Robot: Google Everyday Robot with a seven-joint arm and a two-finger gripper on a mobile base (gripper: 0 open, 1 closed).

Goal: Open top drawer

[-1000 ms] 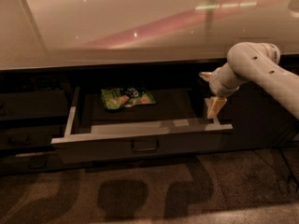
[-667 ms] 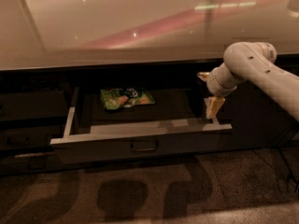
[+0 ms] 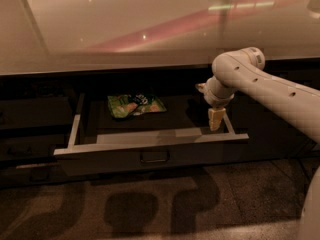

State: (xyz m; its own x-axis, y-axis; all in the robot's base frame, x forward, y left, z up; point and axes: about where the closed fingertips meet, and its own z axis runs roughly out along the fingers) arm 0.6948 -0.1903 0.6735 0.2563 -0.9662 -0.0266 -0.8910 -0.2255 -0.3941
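Observation:
The top drawer stands pulled out under the pale countertop. It has a dark grey front with a small central loop handle, pale metallic side edges and a dark floor. A green snack bag lies on the floor at the back left. My gripper hangs point-down from the white arm over the drawer's right end, just above the right side rail and inside the front edge.
The glossy pale countertop overhangs the drawers. Dark cabinet fronts flank the open drawer on the left and right. Speckled floor lies in front, with shadows on it.
The arm and gripper have shifted a little to the left over the drawer's right end. The drawer stands open as before.

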